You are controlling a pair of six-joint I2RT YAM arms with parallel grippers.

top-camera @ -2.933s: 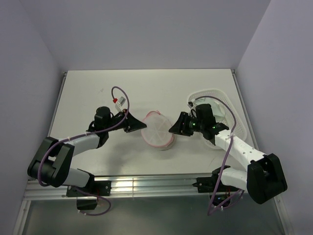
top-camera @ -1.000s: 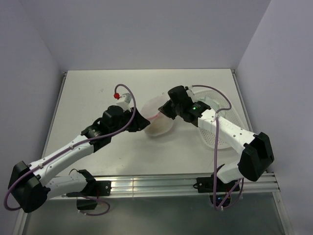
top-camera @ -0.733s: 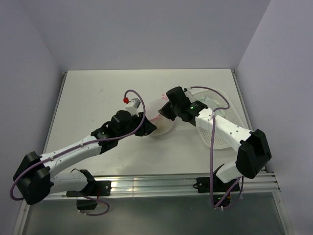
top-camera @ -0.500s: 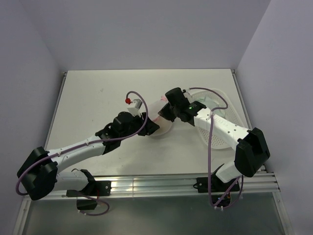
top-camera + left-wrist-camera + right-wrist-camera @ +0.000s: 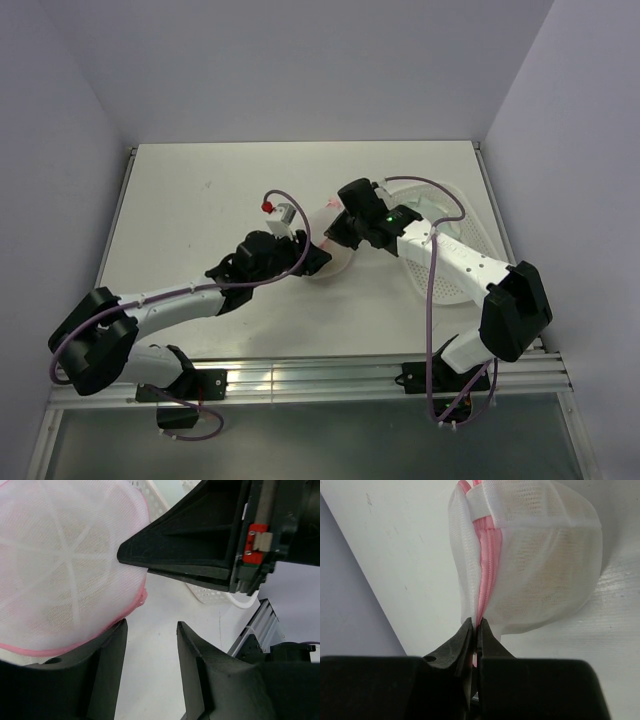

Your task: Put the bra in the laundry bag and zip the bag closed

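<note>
Your right gripper (image 5: 476, 625) is pinching the pink zipper (image 5: 486, 555) of the laundry bag (image 5: 540, 565), fingers clenched on the seam, which is running straight away from them. Your left gripper (image 5: 151, 625) is hovering released just beside the bag's opposite rim. The bag is held up off the table (image 5: 200, 190) between both arms, puffed and round, with the bra (image 5: 62, 612) showing as tan patches through the mesh.

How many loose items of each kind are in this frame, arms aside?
Round white mesh laundry bag with pink zipper rim: 1
Tan padded bra, faint through the mesh: 1
White perforated plastic basket: 1
Pale greenish-white cloth item in the basket: 1
Total: 4
</note>
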